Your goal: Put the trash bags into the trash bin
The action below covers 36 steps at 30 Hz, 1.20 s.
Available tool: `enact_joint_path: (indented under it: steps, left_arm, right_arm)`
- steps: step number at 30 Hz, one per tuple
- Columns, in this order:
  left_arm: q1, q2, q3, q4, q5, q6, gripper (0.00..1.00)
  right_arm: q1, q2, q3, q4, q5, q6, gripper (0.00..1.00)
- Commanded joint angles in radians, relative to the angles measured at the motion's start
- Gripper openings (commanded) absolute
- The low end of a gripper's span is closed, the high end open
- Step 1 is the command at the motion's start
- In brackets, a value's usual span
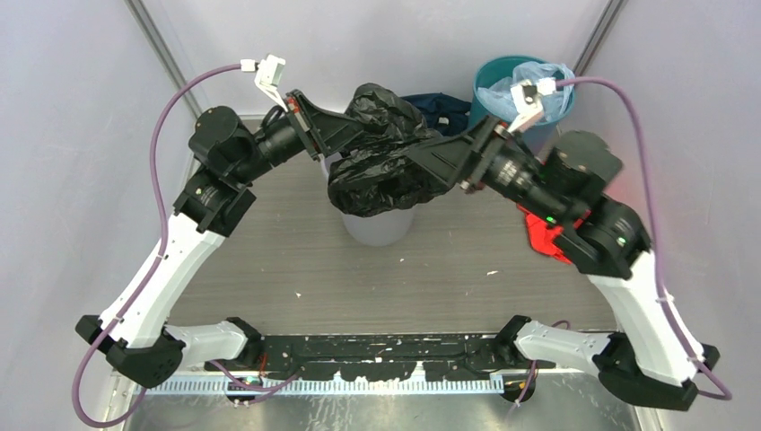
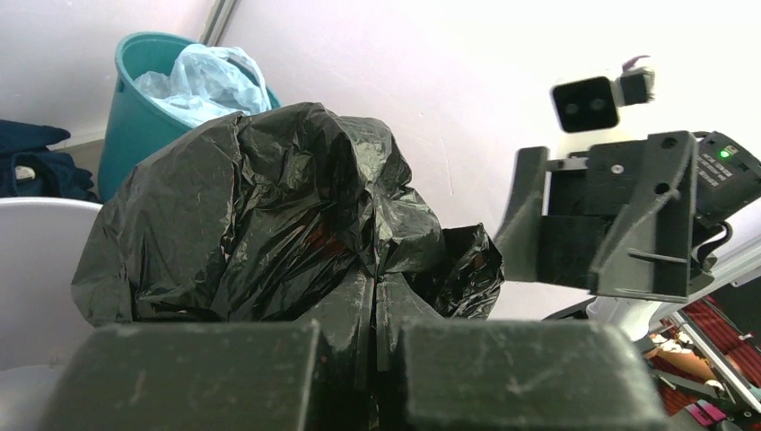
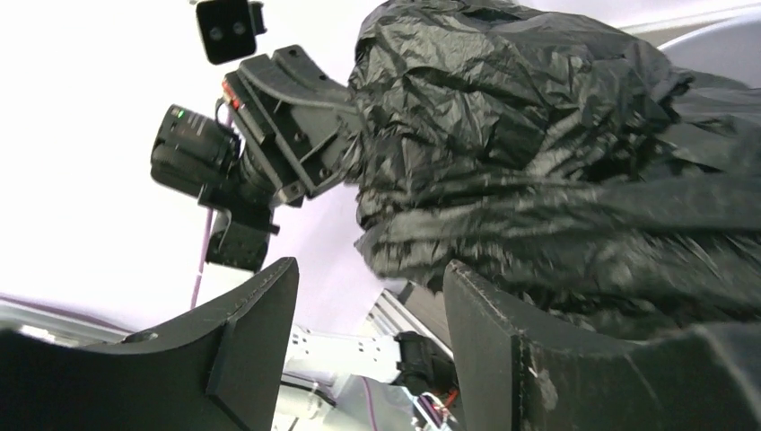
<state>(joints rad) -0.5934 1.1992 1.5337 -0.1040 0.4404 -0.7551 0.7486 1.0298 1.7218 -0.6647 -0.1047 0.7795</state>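
The black trash bag point(image 1: 381, 153) bulges in a crumpled heap over the mouth of the light grey trash bin point(image 1: 377, 226), draping down its rim. My left gripper point(image 1: 345, 135) comes in from the left and is shut on a fold of the bag point(image 2: 260, 206), with thin plastic pinched between its jaws point(image 2: 375, 292). From the right, my right gripper point(image 1: 426, 163) stands open against the bag's side. In the right wrist view its gap point(image 3: 368, 287) holds nothing, and the bag point(image 3: 538, 153) lies just above one fingertip point(image 3: 485, 314). The bin's inside is hidden.
A teal bin point(image 1: 502, 76) holding a pale blue plastic bag point(image 1: 538, 90) stands at the back right. A navy cloth point(image 1: 440, 108) lies behind the grey bin. A red bundle point(image 1: 546, 238) sits under the right arm. Walls close in on three sides.
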Motion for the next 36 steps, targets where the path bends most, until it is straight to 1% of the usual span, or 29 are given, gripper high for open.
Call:
enact_joint_path:
  steps: [1,8,15,21,28,36]
  left_arm:
    - [0.005,-0.024,-0.024,0.090,-0.031,0.000,0.00]
    - [0.005,-0.037,-0.070,0.096,-0.038,0.019,0.00]
    - [0.005,-0.046,-0.088,0.098,-0.028,0.031,0.00]
    - [0.005,-0.052,-0.080,0.080,-0.032,0.054,0.00]
    - [0.006,-0.049,-0.067,0.056,-0.042,0.079,0.00]
    - [0.009,-0.048,-0.067,0.038,-0.058,0.095,0.00]
  right_arm:
    - [0.000,0.042,-0.047,0.247,-0.012,0.154,0.65]
    - [0.001,0.077,-0.109,0.408,0.039,0.289,0.65]
    - [0.001,0.111,-0.149,0.471,0.060,0.352,0.63]
    - [0.000,0.144,-0.168,0.484,0.035,0.388,0.63]
    - [0.000,0.099,-0.220,0.493,0.028,0.401,0.63]
    - [0.000,0.054,-0.244,0.452,0.011,0.395,0.62]
